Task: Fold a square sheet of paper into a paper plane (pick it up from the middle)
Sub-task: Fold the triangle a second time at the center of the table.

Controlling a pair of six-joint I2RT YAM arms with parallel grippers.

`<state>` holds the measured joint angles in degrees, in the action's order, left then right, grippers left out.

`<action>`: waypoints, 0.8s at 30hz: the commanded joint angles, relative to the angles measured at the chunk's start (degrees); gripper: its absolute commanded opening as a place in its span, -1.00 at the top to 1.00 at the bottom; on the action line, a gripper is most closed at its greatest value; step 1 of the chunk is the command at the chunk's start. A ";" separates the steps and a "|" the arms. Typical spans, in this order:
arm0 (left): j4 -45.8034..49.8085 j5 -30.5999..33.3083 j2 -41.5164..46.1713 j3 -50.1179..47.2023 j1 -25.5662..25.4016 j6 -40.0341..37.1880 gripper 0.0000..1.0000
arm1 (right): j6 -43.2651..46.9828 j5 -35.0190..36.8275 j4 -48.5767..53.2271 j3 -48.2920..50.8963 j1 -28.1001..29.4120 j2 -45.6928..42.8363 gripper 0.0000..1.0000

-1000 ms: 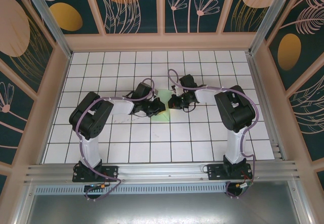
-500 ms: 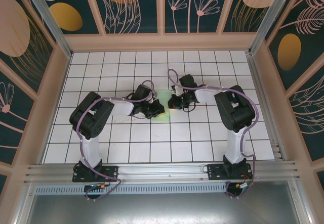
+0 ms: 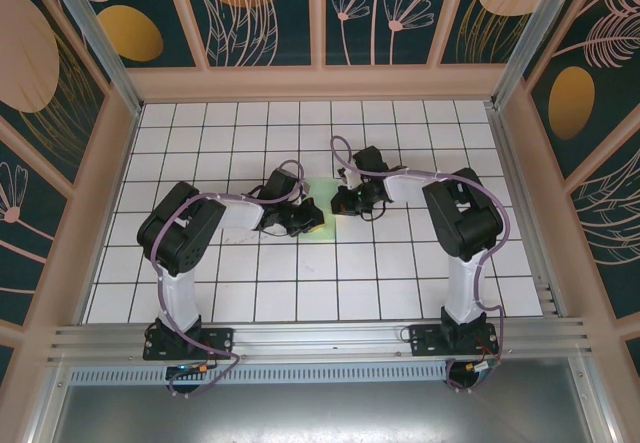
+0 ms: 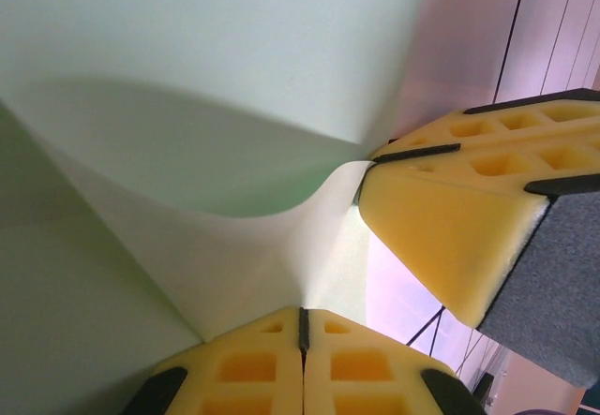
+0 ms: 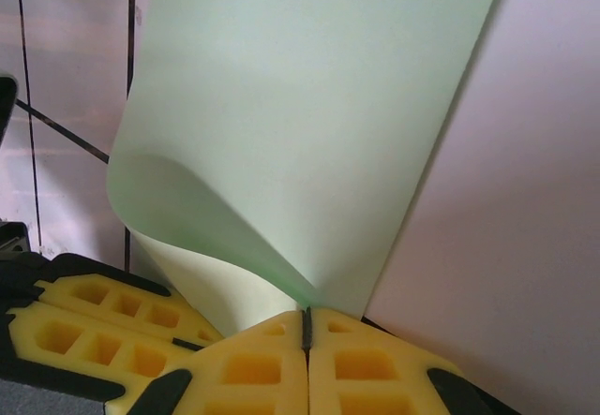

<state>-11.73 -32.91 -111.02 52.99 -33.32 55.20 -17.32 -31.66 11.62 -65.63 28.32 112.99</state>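
We are pinching the square sheet of paper (image 4: 187, 59) w/ both grippers over the middle of the table (image 3: 300, 293), well apart from its edges, prob. to bend it for a crease. The left gripper (image 4: 302, 326) is holding a raised paper ridge, pads pressed together. The right gripper (image 5: 306, 326) is clamping it likewise.

We hold both black arms bent at the elbow. Our left arm (image 3: 178, 231) rises from the near edge of the white tiled desk (image 3: 300, 293) and reaches right, while our right arm (image 3: 462, 215) reaches left, so the wrists come together near the desk's middle. Our left tool (image 3: 312, 219) and right tool (image 3: 340, 203) sit just beside each other. On each, the yellow foam fingers (image 4: 253, 368) are pressed together, pinching the thin pale mint-green paper sheet (image 4: 187, 59) at the seam.
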 commanded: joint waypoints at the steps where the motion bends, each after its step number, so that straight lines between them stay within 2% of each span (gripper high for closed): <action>1: 3.66 2.96 -0.95 -2.24 0.14 1.11 0.86 | -2.87 4.07 0.25 -0.81 -0.78 -2.42 0.68; 5: 3.31 3.82 -0.86 -3.22 0.18 2.43 0.87 | -5.47 7.96 -2.20 1.71 -1.34 -7.04 0.58; 8: 3.03 4.36 -0.95 -3.68 0.11 3.28 0.88 | -6.14 7.84 -3.82 3.66 -0.83 -9.19 0.57; 16: 2.34 4.87 -0.78 -4.20 0.19 4.74 0.88 | -6.07 0.04 -6.24 5.10 1.17 -6.26 0.83; 24: 2.37 4.95 -0.60 -4.39 0.13 5.27 0.88 | -4.84 -0.46 -5.30 2.52 1.47 -2.48 0.87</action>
<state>-15.49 -32.08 -110.63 50.87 -33.34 59.68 -23.00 -31.05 6.31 -61.30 29.63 109.01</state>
